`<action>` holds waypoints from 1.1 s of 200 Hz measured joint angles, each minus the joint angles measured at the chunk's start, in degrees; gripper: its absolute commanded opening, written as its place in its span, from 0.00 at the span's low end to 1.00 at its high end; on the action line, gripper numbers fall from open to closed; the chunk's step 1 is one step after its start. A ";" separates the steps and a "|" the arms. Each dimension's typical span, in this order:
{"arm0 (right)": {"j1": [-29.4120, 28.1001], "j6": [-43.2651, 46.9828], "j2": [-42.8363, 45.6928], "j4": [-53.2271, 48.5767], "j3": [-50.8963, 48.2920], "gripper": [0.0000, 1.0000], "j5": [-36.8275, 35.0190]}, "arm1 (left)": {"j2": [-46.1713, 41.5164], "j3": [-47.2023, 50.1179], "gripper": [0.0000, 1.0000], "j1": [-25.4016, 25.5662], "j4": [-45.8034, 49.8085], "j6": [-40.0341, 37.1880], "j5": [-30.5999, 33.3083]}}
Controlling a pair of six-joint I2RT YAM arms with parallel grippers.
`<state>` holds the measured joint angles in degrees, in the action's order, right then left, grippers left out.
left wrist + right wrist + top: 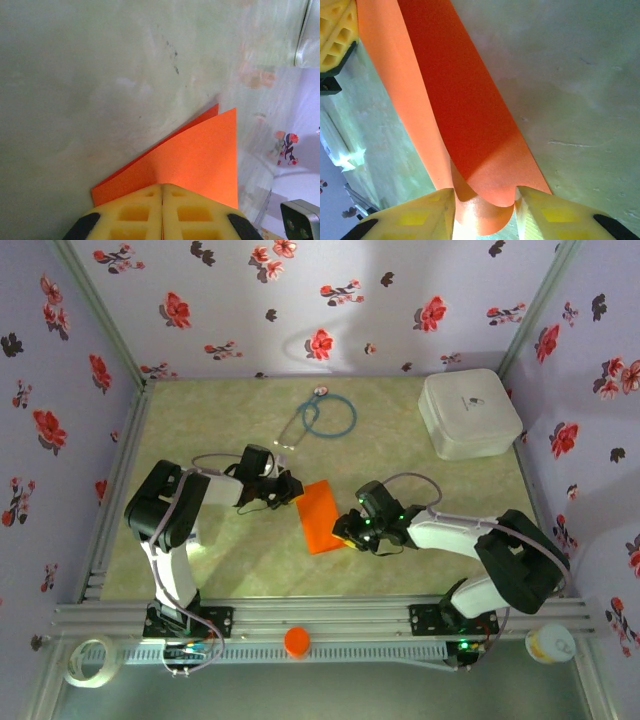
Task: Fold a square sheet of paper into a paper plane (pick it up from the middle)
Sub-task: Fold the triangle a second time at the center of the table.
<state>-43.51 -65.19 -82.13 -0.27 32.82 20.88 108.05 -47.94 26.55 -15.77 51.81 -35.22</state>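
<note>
At the table's (420, 530) centre, the left gripper (292, 490) clamps one end of the orange sheet of paper (320, 515). The right gripper (345, 530) is part open around its uncreased first fold. Nose and wings apparently remain undone.

light: soft overhead | glare: back wall | wrist views: blurry

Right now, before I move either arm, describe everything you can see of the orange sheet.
The orange sheet is thin, plain, matte paper, bent over on itself into two layers whose edges sit slightly offset. It sits over the middle of the table. The left hand is shut on one end; at the other, the right hand has a loose, uncreased curl between its part-open fingers.
</note>
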 measured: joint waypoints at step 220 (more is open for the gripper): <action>8.00 12.79 -14.47 11.52 7.04 0.01 10.88 | -6.32 0.11 0.43 0.74 1.36 -2.25 -0.79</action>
<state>-35.51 -52.40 -96.60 11.25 39.86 31.77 101.73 -47.83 27.29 -14.41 49.56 -36.01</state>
